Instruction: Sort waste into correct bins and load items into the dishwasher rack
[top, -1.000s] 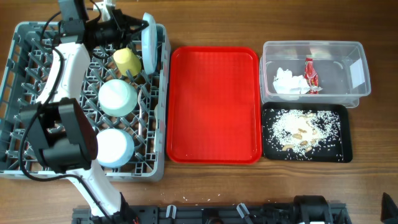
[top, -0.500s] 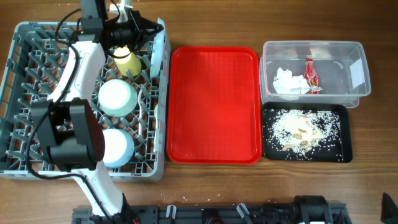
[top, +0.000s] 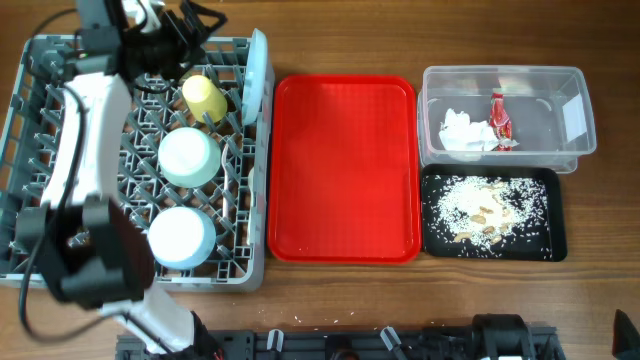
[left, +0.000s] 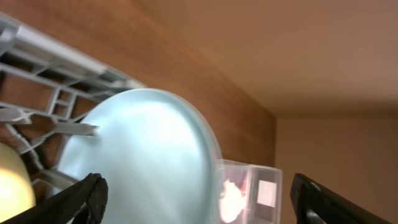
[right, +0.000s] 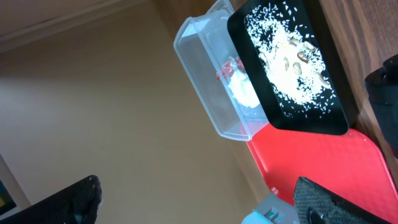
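Pale-blue round plate (top: 257, 70) stands on edge in the big grey pegged plastic rack (top: 30, 120); the left gripper (left: 200, 196), fingers spread and empty, should lift clear without nudging it.

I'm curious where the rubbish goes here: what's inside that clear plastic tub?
Inside the clear tub lie a crumpled white napkin and a small red wrapper, side by side. Anything beneath the napkin is covered and cannot be seen.

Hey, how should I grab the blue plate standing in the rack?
Grip the light blue plate by its upper rim, coming straight down from above, with one claw finger on each face. It stands on edge along the rack's side nearest the red tray, so only the thin rim faces up.
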